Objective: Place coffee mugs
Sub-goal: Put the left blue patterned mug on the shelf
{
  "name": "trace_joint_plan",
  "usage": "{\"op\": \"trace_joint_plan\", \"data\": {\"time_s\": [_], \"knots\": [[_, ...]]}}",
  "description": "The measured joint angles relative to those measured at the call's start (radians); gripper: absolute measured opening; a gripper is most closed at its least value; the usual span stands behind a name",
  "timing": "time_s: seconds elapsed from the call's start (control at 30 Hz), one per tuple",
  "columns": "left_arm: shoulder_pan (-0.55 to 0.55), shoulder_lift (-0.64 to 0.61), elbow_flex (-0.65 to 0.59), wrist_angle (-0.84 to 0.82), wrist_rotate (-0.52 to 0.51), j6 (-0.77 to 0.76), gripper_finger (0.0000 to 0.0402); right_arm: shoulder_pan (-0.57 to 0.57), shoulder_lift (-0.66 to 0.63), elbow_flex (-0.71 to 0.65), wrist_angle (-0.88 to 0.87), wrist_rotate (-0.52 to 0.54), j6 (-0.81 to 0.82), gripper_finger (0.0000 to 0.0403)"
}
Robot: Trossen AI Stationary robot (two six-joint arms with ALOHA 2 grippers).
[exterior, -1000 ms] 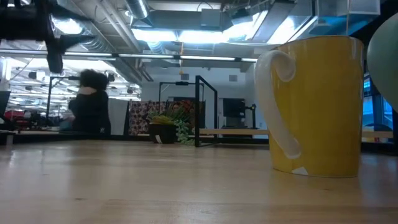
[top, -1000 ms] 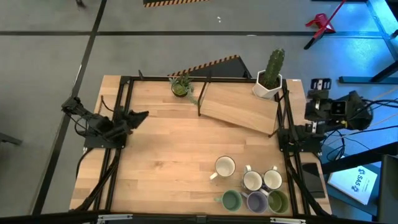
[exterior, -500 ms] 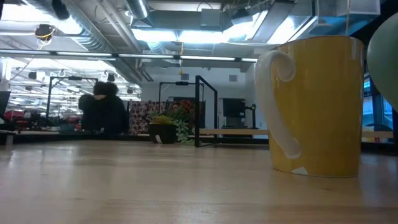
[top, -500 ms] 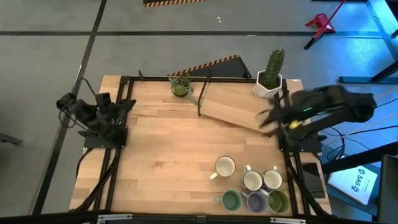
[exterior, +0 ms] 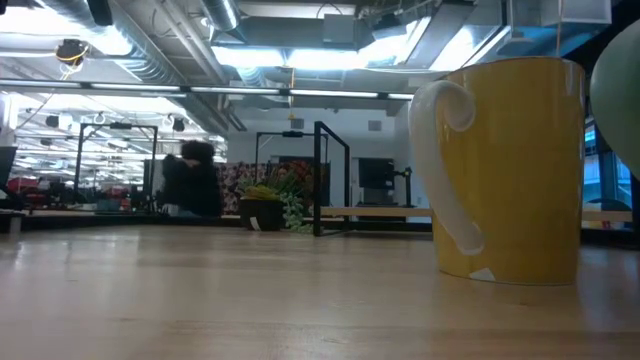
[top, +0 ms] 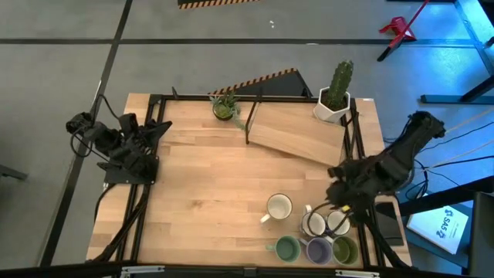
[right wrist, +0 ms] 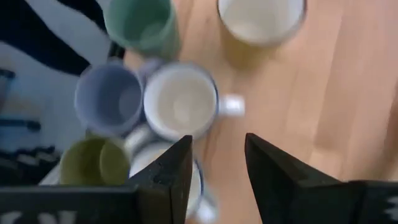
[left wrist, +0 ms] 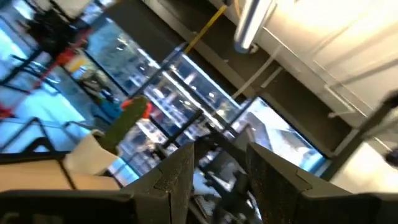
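Observation:
Six mugs stand in a cluster at the table's near right. One, white inside and yellow outside [top: 279,207], stands apart, and stands large at the right of the low view [exterior: 510,170]. Two white mugs [top: 312,224] [top: 338,222] stand behind a green one [top: 287,249], a lavender one [top: 319,249] and another green one [top: 344,249]. My right gripper [top: 333,199] hangs open above the cluster, pointing down. In the right wrist view [right wrist: 214,162] it is over the white mug [right wrist: 180,102] and touches nothing. My left gripper [top: 158,130] waits open at the table's left edge, tipped up toward the room [left wrist: 214,180].
A sloping wooden board [top: 297,135] stands at the far right, between a cactus in a white pot [top: 333,96] and a small green plant [top: 224,106]. Black frame rails [top: 353,139] run along both sides. A person [exterior: 195,185] moves in the room behind.
My right arm has swung in from beyond the table's right edge, then toward the near edge, and now hangs over the mug cluster pointing down. My left gripper has risen at the left edge. No mug has moved.

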Motion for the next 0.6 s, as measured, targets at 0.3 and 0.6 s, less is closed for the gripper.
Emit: {"op": "trace_joint_plan", "data": {"time_s": [0.3,0.6], "knots": [[0.0,-0.001,0.0,-0.061,-0.07,0.0,0.0142,-0.191,0.19,-0.012,0.199,-0.07,-0.308,0.0136],[0.0,-0.001,0.0,-0.066,-0.048,0.038,0.0142,-0.172,0.218,-0.012,0.112,-0.136,-0.178,0.0163]]}}
